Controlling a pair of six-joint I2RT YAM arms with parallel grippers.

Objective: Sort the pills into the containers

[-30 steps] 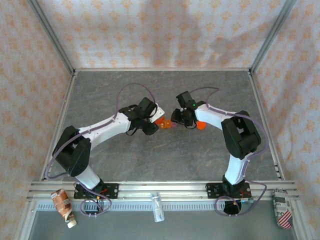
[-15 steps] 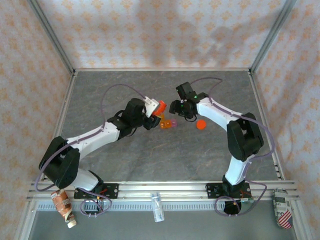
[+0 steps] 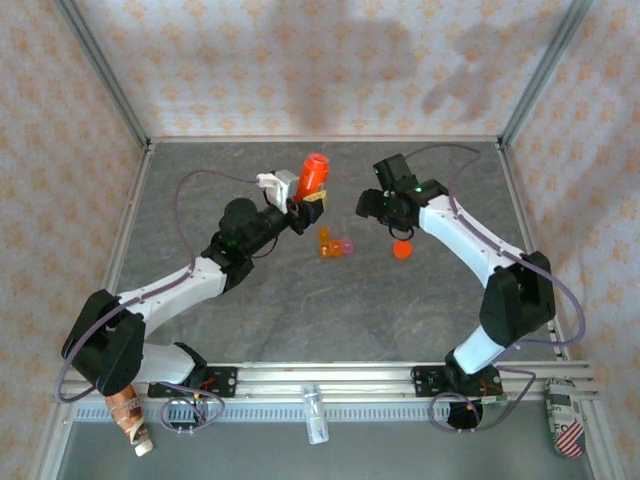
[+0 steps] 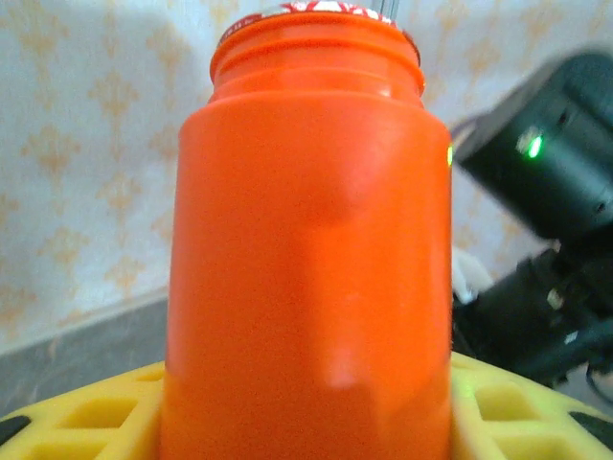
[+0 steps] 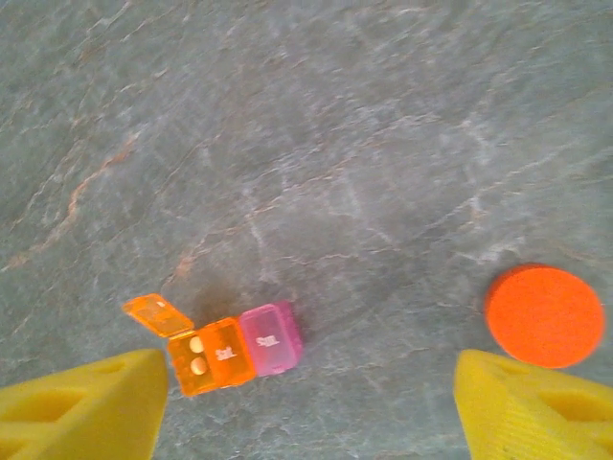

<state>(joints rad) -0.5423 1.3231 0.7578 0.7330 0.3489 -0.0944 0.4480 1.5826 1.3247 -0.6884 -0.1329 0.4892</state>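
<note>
Since a second ago, your left arm has reached out and lifted the bottle (image 3: 313, 175) away from the containers (image 3: 335, 246) toward the far side. Your right end effector (image 3: 383, 207) has pulled back to the right of them and spread.

From the top view you see the layout: the containers lie alone on the surface (image 3: 300, 300) between the two end effectors, and the round orange cap (image 3: 402, 250) lies flat just to their right. The left end effector (image 3: 305, 198) holds the bottle above the surface, tilted a little.

Your right wrist view gives detail the top view cannot. The orange compartment (image 5: 213, 356) has its lid flipped open, with two pale pills (image 5: 196, 354) inside, while the pink compartment (image 5: 271, 338) is closed. The right end effector (image 5: 306, 412) stands wide, a yellow fingertip (image 5: 81, 402) at each lower corner and the containers in view between them.

Your left wrist view shows the grip itself. The left end effector (image 4: 306, 422) is clamped on the bottle, yellow pads (image 4: 86, 414) on either side of its body, its threaded neck uppermost. The right arm, with a green light, is behind it.
</note>
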